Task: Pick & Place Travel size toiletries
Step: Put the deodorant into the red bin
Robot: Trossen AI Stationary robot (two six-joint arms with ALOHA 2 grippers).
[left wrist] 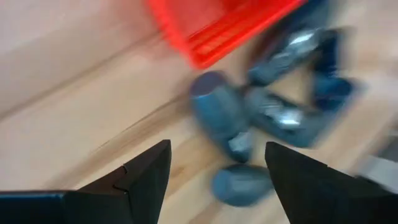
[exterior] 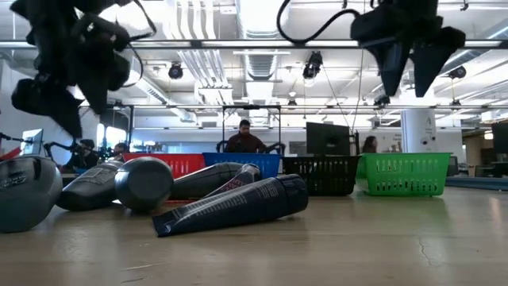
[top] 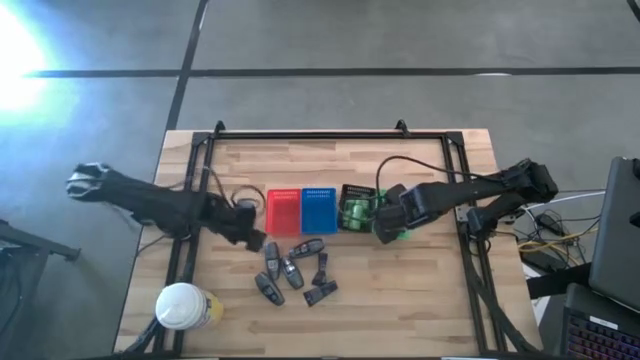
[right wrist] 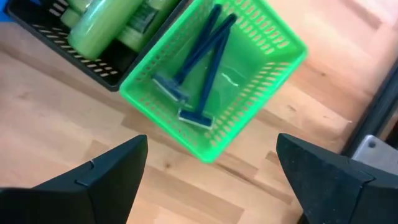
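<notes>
Several dark grey little tubes [top: 292,270] lie on their sides on the table in front of the red tray [top: 283,211]; in the left wrist view they are blurred [left wrist: 221,118]. Green little bottles [right wrist: 102,25] lie in the black tray [top: 352,196]. Three thin dark sticks with broad heads [right wrist: 202,68] lie in the green tray [right wrist: 273,59]. My left gripper [left wrist: 217,149] hangs open above the table just left of the tubes [top: 254,238]. My right gripper [right wrist: 211,143] hangs open above the green tray [top: 386,228], clear of it in the low view [exterior: 411,75].
A blue tray [top: 319,210] stands between the red and black trays. A large yellow container with a white top [top: 185,307] stands near the table's near left corner. A black frame [top: 330,135] runs along the table's far and side edges. People sit in the room behind [exterior: 244,137].
</notes>
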